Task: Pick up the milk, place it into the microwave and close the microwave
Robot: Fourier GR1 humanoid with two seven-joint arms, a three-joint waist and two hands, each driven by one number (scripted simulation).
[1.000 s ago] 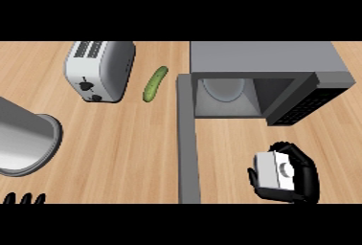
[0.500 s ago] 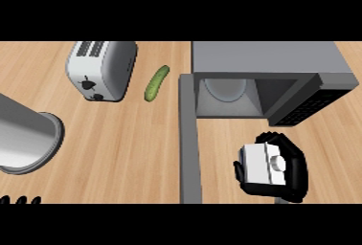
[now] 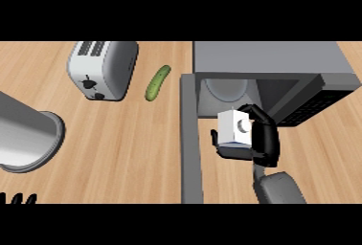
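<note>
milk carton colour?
Mostly white, bluish toward its lower end; the head view shows the milk carton in the right hand.

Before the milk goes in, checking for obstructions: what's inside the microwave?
Only a pale round plate shows inside the microwave; the milk and right hand cover its front edge.

The right hand (image 3: 263,139) is curling round the milk (image 3: 234,128), its forearm (image 3: 280,189) angling in from below. The left hand (image 3: 17,199) is showing fingertips only, apparently resting open.
</note>
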